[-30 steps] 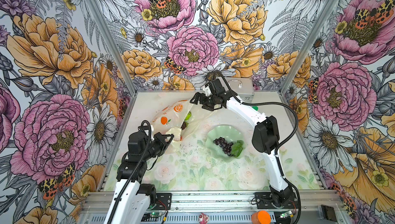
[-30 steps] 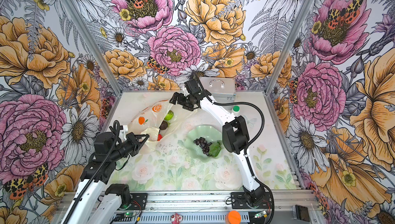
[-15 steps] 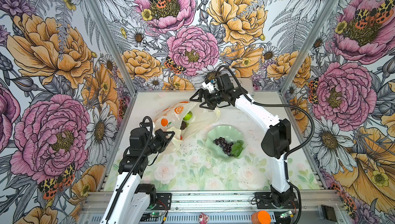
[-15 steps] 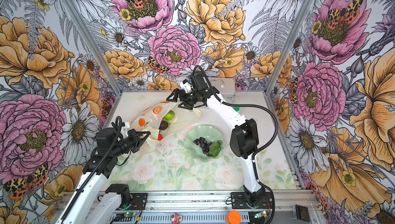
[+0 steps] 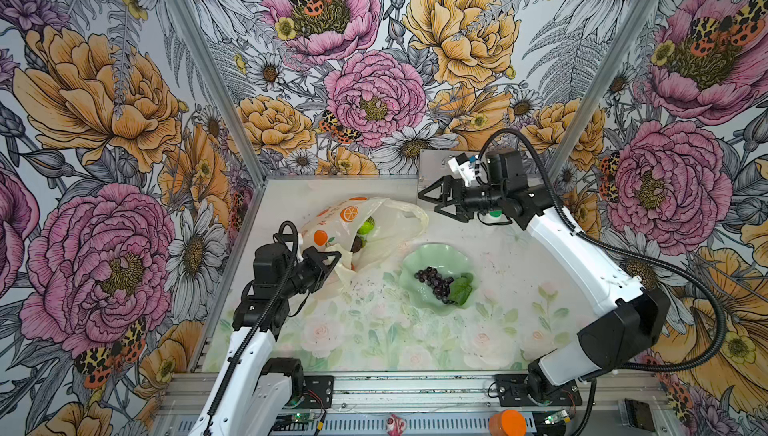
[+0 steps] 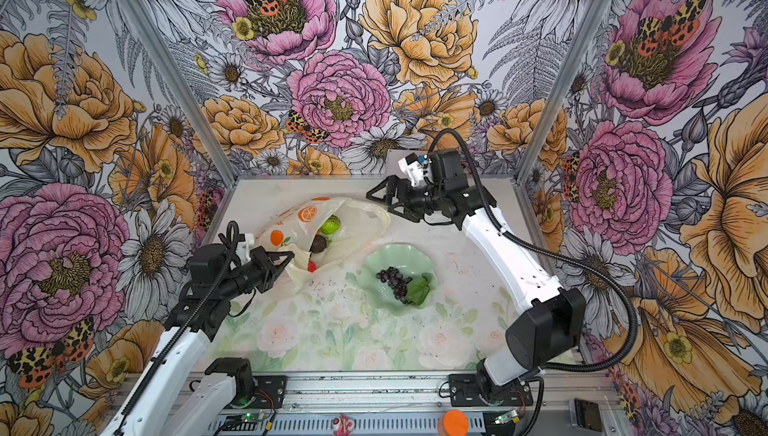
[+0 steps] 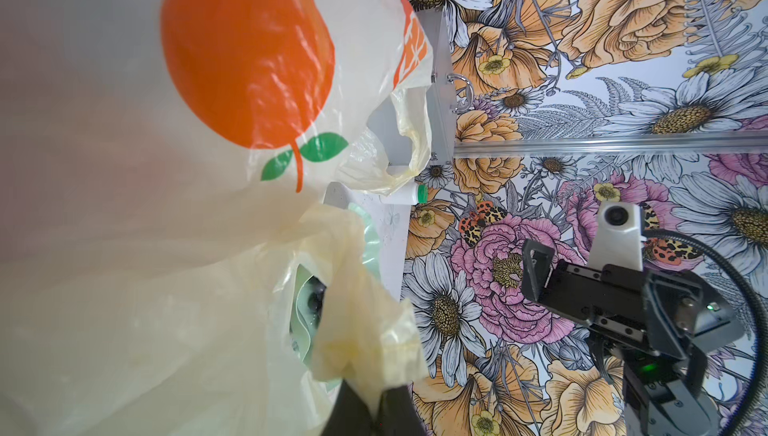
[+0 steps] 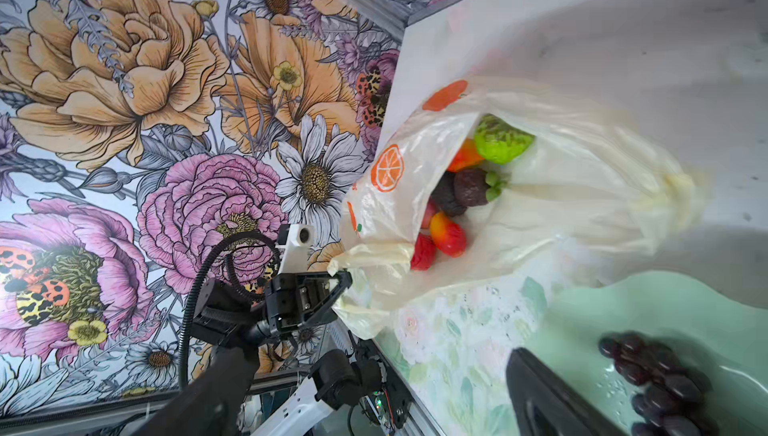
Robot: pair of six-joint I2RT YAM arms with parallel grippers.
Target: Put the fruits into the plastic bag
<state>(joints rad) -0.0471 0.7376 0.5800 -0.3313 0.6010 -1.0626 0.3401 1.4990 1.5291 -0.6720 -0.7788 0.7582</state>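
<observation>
Floral tabletop point(image 5: 374, 342), both top views: left gripper point(image 5: 336, 256) pinches the near edge of the plastic bag point(image 5: 395, 226), which lies back-left with its mouth open; right gripper point(image 5: 427, 202) hangs spread and empty near the bag's far end, while grape bunch point(image 5: 434, 282) and leaf point(image 5: 462, 288) sit in the green dish point(image 5: 440, 252). Left wrist view: I get mostly bag film, one fold clamped at the fingertips point(image 7: 397, 413). Right wrist view: I see kiwi point(image 8: 500, 143), strawberry point(image 8: 422, 253) and other fruits point(image 8: 446, 234) inside the bag mouth.
</observation>
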